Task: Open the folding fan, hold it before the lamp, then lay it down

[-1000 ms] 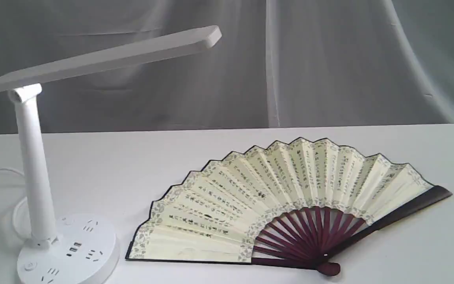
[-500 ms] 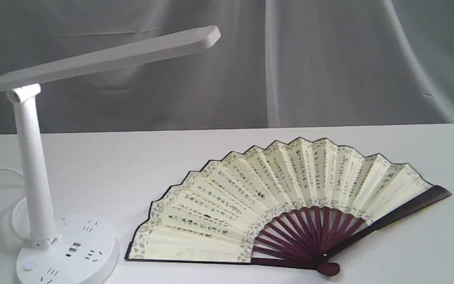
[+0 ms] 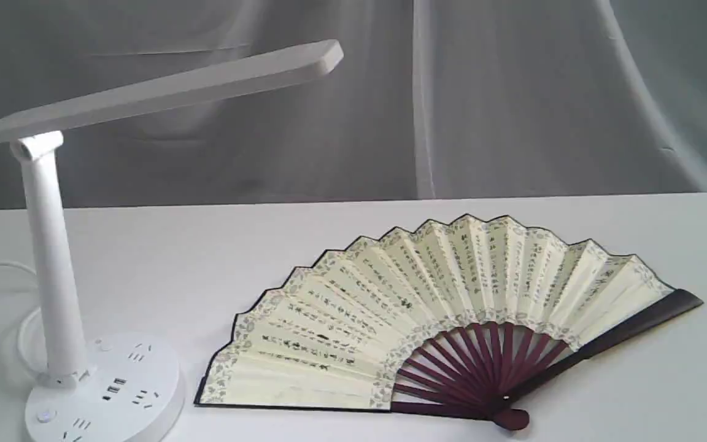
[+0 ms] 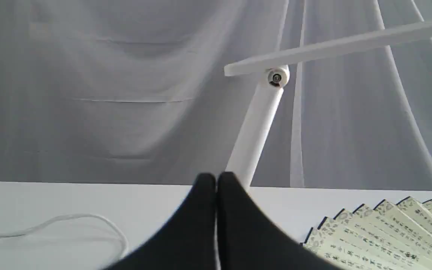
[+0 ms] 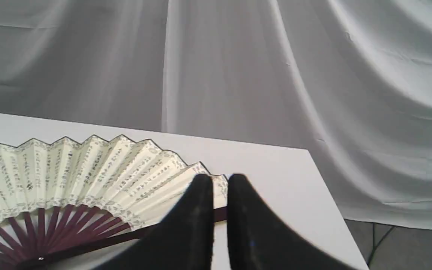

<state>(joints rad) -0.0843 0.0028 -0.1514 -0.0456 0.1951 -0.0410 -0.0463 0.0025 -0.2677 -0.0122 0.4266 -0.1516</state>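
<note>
The folding fan (image 3: pixel 427 307) lies fully spread and flat on the white table (image 3: pixel 206 258), with its maroon ribs and pivot toward the front edge. The white lamp (image 3: pixel 53 258) stands to its left, bar head slanting up over the table. Neither gripper shows in the exterior view. In the left wrist view my left gripper (image 4: pixel 216 180) is shut on nothing, with the lamp (image 4: pixel 255 127) behind it and the fan (image 4: pixel 381 232) to one side. My right gripper (image 5: pixel 220 180) has its fingers nearly together and holds nothing, hovering by the fan (image 5: pixel 88 168) and its dark guard.
A white cable (image 4: pixel 69 219) loops on the table behind the lamp's base. A grey cloth backdrop (image 3: pixel 452 98) hangs behind the table. The table's right edge (image 5: pixel 328 210) drops off close to the fan's guard, with floor below.
The lamp has not moved. The fan has not moved.
</note>
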